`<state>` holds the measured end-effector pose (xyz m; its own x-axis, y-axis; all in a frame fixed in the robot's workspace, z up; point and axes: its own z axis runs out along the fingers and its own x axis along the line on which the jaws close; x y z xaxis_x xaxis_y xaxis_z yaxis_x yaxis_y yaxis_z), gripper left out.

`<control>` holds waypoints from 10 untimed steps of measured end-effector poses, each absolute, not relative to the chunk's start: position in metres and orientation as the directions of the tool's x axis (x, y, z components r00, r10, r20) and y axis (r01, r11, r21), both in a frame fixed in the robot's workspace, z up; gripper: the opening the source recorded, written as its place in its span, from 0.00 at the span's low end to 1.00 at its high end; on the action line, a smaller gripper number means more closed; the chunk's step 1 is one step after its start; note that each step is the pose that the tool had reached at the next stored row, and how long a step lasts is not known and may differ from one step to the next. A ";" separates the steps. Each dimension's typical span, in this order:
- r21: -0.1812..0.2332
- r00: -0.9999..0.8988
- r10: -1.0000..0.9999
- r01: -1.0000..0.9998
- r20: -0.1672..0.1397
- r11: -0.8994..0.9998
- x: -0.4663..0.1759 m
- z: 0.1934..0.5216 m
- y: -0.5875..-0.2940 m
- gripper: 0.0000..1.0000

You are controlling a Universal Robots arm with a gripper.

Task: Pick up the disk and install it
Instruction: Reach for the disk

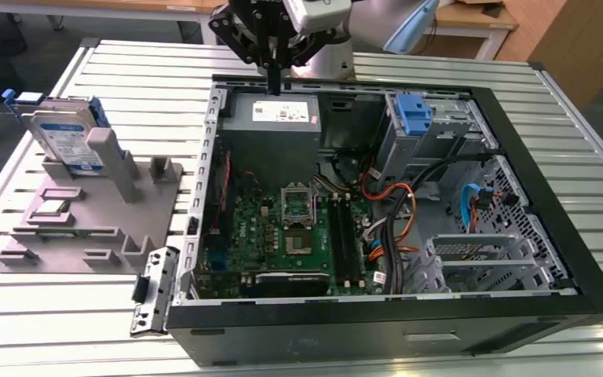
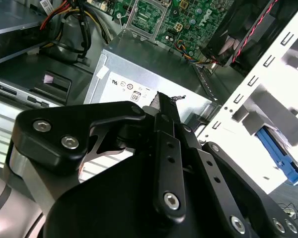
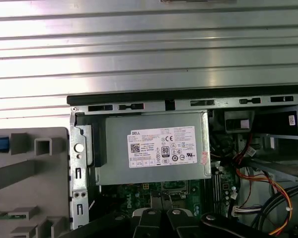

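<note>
The disk (image 1: 63,135), a silver drive with a blue-and-white label and blue rails, stands on edge in a grey holder (image 1: 82,228) at the exterior view's left, outside the computer case. My gripper (image 1: 273,85) hangs over the far wall of the open case (image 1: 385,314), just above the grey power-supply box (image 1: 273,115). Its fingers are pressed together with nothing between them. In the second wrist view the shut gripper (image 2: 164,104) points down at that box (image 2: 139,74). The disk is well away from the gripper, toward the exterior view's left.
Inside the case lie the green motherboard (image 1: 280,228), bundles of cables (image 1: 407,196) and metal drive cages (image 1: 490,255). A lone blue latch (image 1: 411,114) sits at the far bay. A silver side bracket (image 1: 153,287) lies beside the case on the ribbed metal table (image 1: 71,330).
</note>
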<state>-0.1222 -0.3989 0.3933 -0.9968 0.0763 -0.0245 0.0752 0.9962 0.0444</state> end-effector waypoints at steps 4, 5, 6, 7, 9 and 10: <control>0.044 -0.997 0.076 0.075 -0.024 0.996 -0.127 0.393 -0.399 0.11; 0.044 -0.997 0.076 0.075 -0.024 0.996 -0.129 0.393 -0.399 0.11; 0.044 -0.997 0.076 0.075 -0.024 0.996 -0.130 0.393 -0.399 0.11; 0.044 -0.997 0.076 0.075 -0.024 0.996 -0.132 0.393 -0.399 0.11; 0.044 -0.997 0.076 0.075 -0.025 0.996 -0.136 0.393 -0.399 0.11; 0.044 -0.997 0.076 0.075 -0.024 0.996 -0.138 0.393 -0.399 0.11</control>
<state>-0.1375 -0.3989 0.3930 -0.9968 0.0763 -0.0245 0.0751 0.9962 0.0444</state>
